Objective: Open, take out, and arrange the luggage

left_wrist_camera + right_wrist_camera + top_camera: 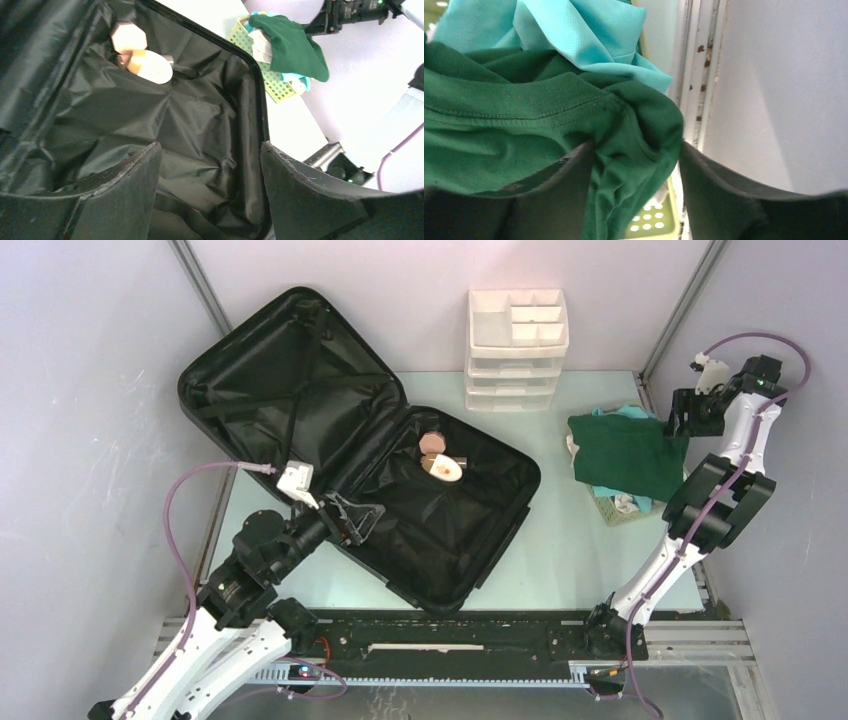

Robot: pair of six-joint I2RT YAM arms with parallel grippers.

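Note:
The luggage point(455, 530), a black hard-shell suitcase, lies open on the table with its lid point(290, 370) leaning back at the left. A pink octagonal jar point(432, 442) and a cream oval item point(443, 467) rest on its black lining point(200, 115). My left gripper point(362, 520) is open at the suitcase's near-left rim, its fingers over empty lining in the left wrist view point(211, 150). My right gripper point(685, 412) is open over the basket. A fold of the green garment point(524, 115) hangs between its fingers point(636, 150), touching the left one.
A pale yellow perforated basket point(625, 512) at the right holds the green garment point(628, 455) and a teal cloth point(574, 30). A white three-tier drawer organizer point(517, 350) stands at the back wall. The frame rail point(696, 75) and side wall are close beside the right gripper.

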